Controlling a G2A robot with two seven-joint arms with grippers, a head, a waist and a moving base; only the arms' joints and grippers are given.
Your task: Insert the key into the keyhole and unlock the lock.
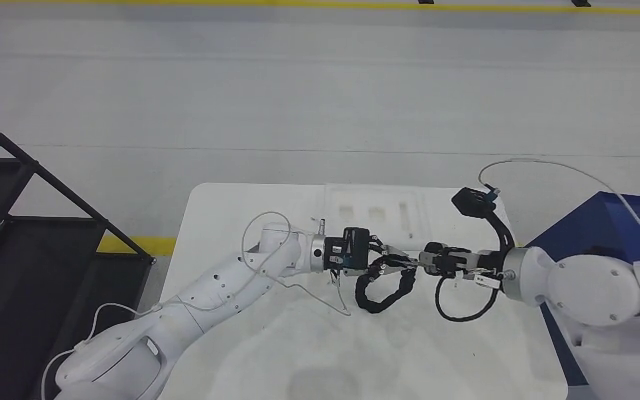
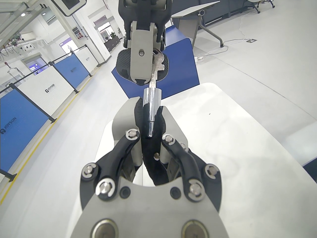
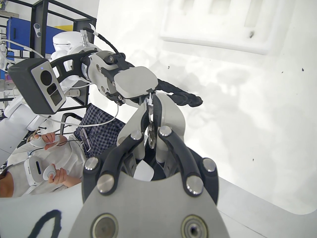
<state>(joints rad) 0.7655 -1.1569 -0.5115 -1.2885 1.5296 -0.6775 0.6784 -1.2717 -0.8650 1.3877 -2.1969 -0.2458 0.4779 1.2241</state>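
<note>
My left gripper (image 2: 148,108) is shut on the chrome cylinder (image 2: 151,111) of a cable lock. The lock's black cable (image 1: 385,290) hangs in a loop by the left gripper and trails off in the right wrist view (image 3: 184,96). My right gripper (image 3: 149,104) faces it, shut on the head of a silver key (image 2: 157,63), which is seen edge-on in the right wrist view (image 3: 151,131). The key's blade meets the cylinder's end face, in line with it. In the top view the left gripper (image 1: 385,257) and right gripper (image 1: 413,262) meet tip to tip above the white table (image 1: 300,345).
A white foam tray (image 1: 345,230) with three recesses lies at the table's far side, just behind the grippers. A black metal rack (image 1: 60,205) stands left of the table. A blue panel (image 1: 590,225) stands to its right.
</note>
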